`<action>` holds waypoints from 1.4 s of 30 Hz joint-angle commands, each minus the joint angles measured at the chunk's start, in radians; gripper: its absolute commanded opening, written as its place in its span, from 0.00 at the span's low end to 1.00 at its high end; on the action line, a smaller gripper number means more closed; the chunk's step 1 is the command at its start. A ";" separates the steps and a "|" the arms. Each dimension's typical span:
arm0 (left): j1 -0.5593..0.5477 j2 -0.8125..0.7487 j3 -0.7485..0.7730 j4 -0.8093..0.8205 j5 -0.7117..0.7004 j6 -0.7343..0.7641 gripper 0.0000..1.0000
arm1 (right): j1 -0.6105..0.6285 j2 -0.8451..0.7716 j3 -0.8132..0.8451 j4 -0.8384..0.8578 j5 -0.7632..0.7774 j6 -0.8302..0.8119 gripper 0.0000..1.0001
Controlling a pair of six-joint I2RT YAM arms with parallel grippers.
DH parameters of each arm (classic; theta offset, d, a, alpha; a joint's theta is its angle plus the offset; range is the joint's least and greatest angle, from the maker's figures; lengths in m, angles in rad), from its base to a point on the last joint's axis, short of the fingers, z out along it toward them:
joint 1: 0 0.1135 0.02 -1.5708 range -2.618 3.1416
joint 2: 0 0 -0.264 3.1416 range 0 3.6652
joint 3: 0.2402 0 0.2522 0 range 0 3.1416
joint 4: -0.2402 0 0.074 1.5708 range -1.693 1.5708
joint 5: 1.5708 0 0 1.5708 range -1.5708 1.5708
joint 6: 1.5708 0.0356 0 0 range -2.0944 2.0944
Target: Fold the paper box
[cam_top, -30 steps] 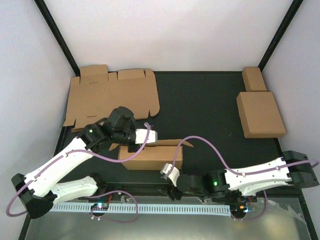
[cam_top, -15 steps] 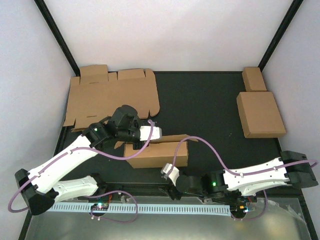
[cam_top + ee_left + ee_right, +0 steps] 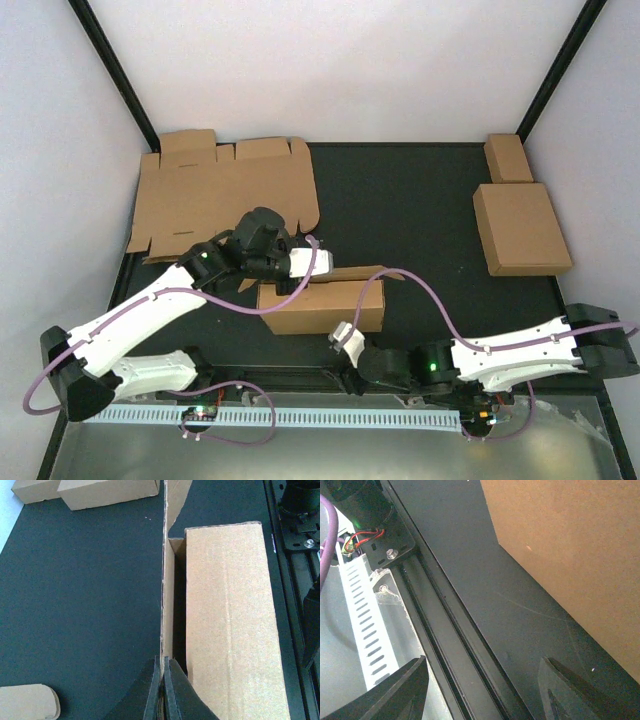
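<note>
Top external, shift: the paper box (image 3: 322,308), part folded, has slid to the right and a little away from the arm bases over the last second, drawn across the dark surface (image 3: 420,200) by the left claw (image 3: 322,261), which has travelled with it.
Top external, meaning: this looks like repositioning, or pulling the rear panel up toward closing. The fold is not finished, since that panel stands proud of the box and a tab pokes out at its right end.
Top external, right claw (image 3: 346,334): low, just beside the box's near wall, much where it was.
Top external, other cardboard: a flat die-cut sheet (image 3: 225,195) lies at the back left. A closed folded box (image 3: 520,228) and a small oblong box (image 3: 508,157) sit at the right edge, well apart from the work. None has shifted.
Left wrist, grip: the fingers (image 3: 150,695) are pressed together on the box's thin upright panel (image 3: 163,605), pinching its edge.
Left wrist, box interior: only a dark slit (image 3: 179,580) shows between that panel and the broad top face, and no contents can be made out.
Right wrist, grip: the fingers (image 3: 395,690) are spread wide with nothing between them. The box's wall fills the upper right and is not touched.
Right wrist, near edge: a white slotted cable duct (image 3: 365,615) runs beside a black rail.
</note>
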 commanded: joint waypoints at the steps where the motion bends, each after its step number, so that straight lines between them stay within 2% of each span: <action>1: -0.008 0.001 0.029 0.046 0.015 -0.011 0.03 | -0.012 -0.036 -0.021 0.052 0.026 0.021 0.62; 6: -0.009 0.006 0.029 0.044 0.014 -0.013 0.06 | -0.015 -0.022 -0.014 0.052 0.017 0.016 0.62; 14: -0.013 0.010 0.027 0.051 0.037 -0.030 0.27 | -0.015 -0.028 -0.013 0.050 0.014 0.006 0.62; 27: -0.013 0.013 0.033 0.041 0.062 -0.054 0.35 | -0.016 -0.091 0.027 -0.005 -0.022 -0.028 0.63; 34: -0.013 -0.036 0.044 0.025 0.056 -0.071 0.42 | -0.015 -0.196 0.090 -0.044 -0.065 -0.027 0.63; 37: -0.013 -0.072 0.074 -0.002 0.024 -0.115 0.44 | -0.016 -0.249 0.112 -0.058 -0.064 -0.034 0.63; 42: -0.011 -0.157 0.108 -0.062 -0.159 -0.287 0.51 | -0.022 -0.274 0.187 -0.176 -0.003 -0.045 0.61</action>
